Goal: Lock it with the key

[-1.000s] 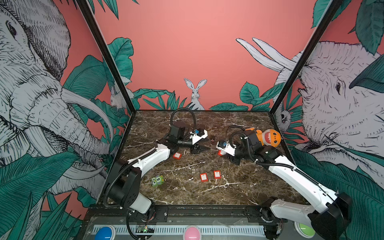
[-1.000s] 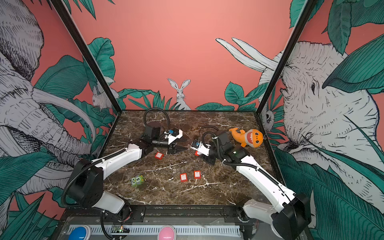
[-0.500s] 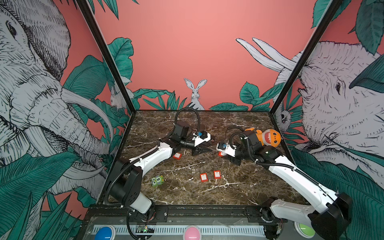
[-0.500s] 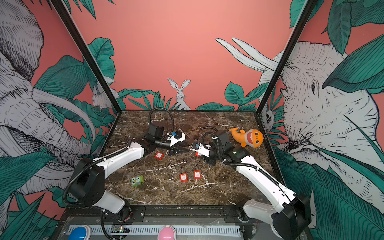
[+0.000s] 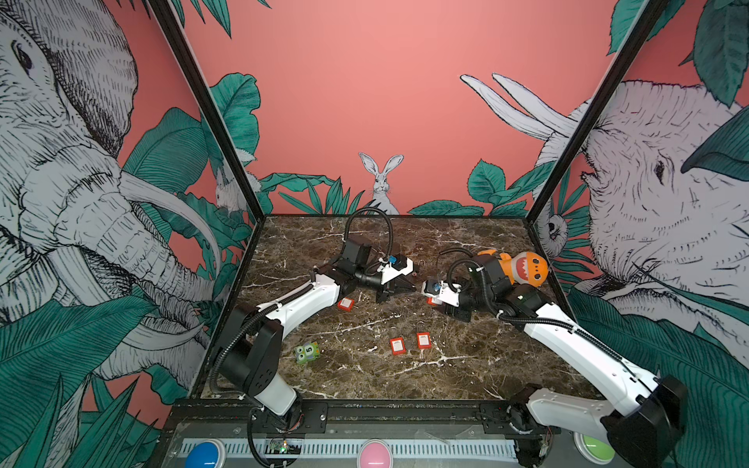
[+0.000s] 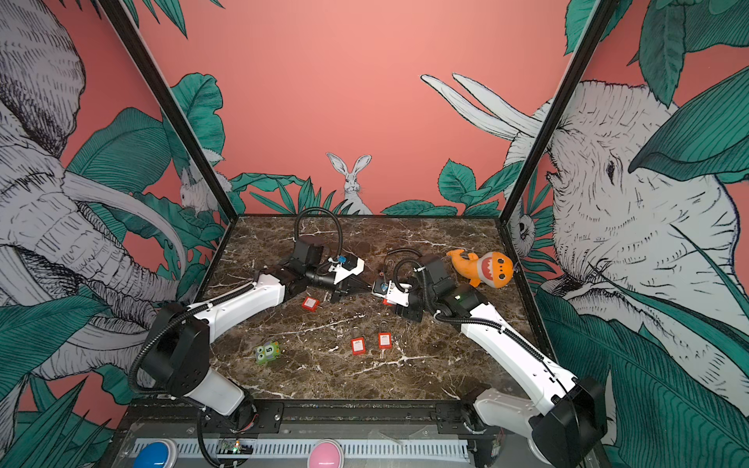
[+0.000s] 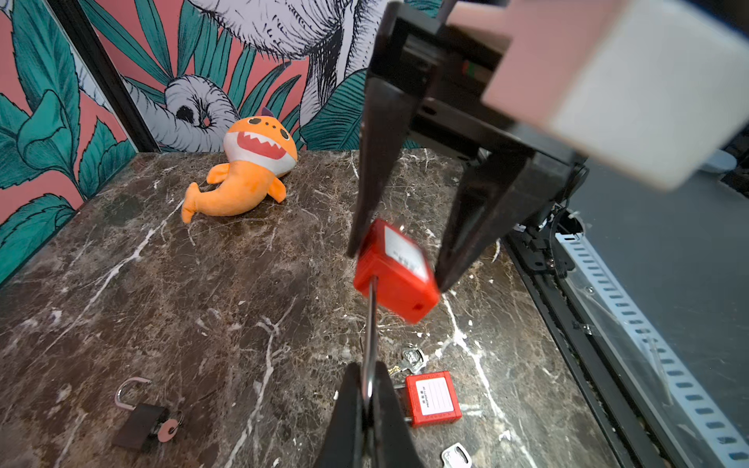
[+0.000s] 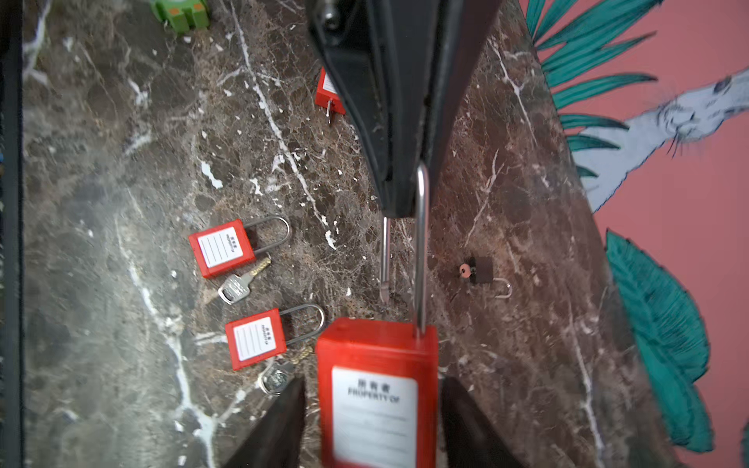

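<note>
A red padlock (image 8: 377,385) with a white label hangs in the air between both arms. Its steel shackle (image 8: 421,251) is pulled out, the short leg free of the body. My left gripper (image 7: 369,389) is shut on the top of that shackle. My right gripper (image 8: 373,385) stands open around the padlock's body (image 7: 395,271), with a gap on each side. In both top views the two grippers (image 5: 409,287) (image 6: 377,288) meet mid-table. A loose silver key (image 8: 237,285) lies on the marble; no key shows in the held padlock.
Two more red padlocks (image 5: 397,345) (image 5: 423,340) and a second key (image 8: 277,377) lie toward the front. Another red padlock (image 5: 345,304) sits under the left arm. A small dark padlock (image 7: 140,421), an orange shark plush (image 5: 523,269) and a green toy (image 5: 307,351) also lie on the table.
My left gripper has moved right to the right gripper and shut on the shackle. The right gripper's jaws have spread off the padlock body.
</note>
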